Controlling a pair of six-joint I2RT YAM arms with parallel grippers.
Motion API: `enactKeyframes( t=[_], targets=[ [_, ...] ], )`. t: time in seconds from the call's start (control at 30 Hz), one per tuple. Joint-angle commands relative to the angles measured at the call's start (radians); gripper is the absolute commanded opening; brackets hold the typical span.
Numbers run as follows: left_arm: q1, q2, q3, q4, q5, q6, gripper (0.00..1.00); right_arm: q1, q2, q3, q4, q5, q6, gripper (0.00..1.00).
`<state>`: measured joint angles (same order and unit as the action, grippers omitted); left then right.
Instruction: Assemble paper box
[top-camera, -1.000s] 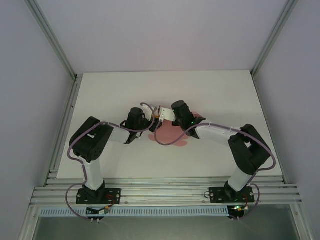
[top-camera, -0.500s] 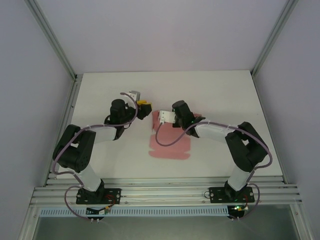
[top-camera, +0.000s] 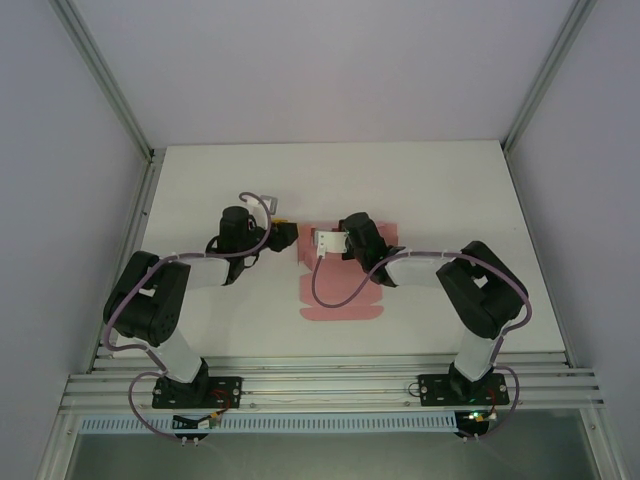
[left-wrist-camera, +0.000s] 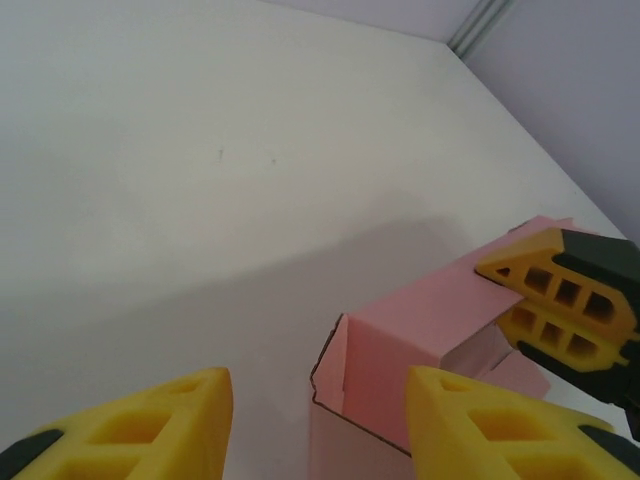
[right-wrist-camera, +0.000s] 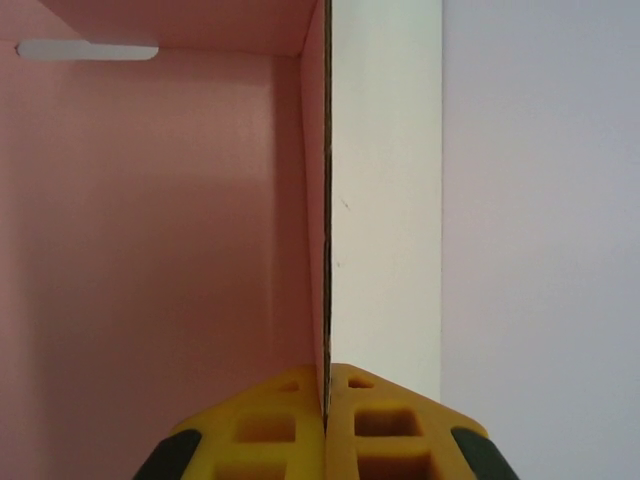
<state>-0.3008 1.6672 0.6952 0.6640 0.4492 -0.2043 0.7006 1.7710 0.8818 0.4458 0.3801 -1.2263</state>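
The box (top-camera: 340, 300) lies mid-table (top-camera: 200, 180), its raised back wall clamped in the right hand (right-wrist-camera: 327, 415), while the left hand (left-wrist-camera: 315, 425), fingers apart and empty, faces that wall from just left.

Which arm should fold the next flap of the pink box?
Left, probably. The left fingers are open and free beside the paper box; the right fingers are pinching its raised wall.

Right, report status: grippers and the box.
Left gripper open, empty, beside paper box. Right gripper shut on its raised wall. Right arm's cable loops over the flat part.
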Motion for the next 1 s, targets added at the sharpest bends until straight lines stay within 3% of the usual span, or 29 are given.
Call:
enactKeyframes(
  t=[0.0,0.13,0.4,0.5,0.6,0.67,0.73,0.83,0.97],
  targets=[
    [0.028,0.025,-0.046,0.013,-0.024,-0.042,0.47,0.001,0.013,0.026,-0.011,-0.007,-0.039,0.0],
    [0.076,0.048,-0.067,0.099,0.017,-0.122,0.57,-0.002,0.032,0.038,-0.041,-0.017,-0.021,0.0],
    [0.147,0.059,-0.108,0.205,0.047,-0.239,0.6,-0.019,0.037,0.048,-0.084,-0.026,0.024,0.0],
    [0.167,0.045,-0.113,0.213,0.081,-0.258,0.72,-0.029,0.035,0.048,-0.095,-0.029,0.035,0.0],
    [0.172,0.029,-0.114,0.205,0.084,-0.256,0.73,-0.038,0.035,0.048,-0.102,-0.032,0.055,0.0],
    [0.173,0.03,-0.1,0.17,0.079,-0.251,0.8,-0.044,0.036,0.041,-0.085,-0.032,0.06,0.0],
    [0.172,0.062,-0.062,0.11,0.092,-0.239,0.78,-0.048,0.034,0.037,-0.068,-0.04,0.067,0.0],
    [0.161,0.154,0.029,0.009,0.143,-0.208,0.64,-0.051,0.032,0.045,-0.071,-0.061,0.09,0.0],
    [0.132,0.242,0.067,0.121,0.327,-0.23,0.61,-0.053,0.043,0.057,-0.071,-0.062,0.091,0.0]
  ],
)
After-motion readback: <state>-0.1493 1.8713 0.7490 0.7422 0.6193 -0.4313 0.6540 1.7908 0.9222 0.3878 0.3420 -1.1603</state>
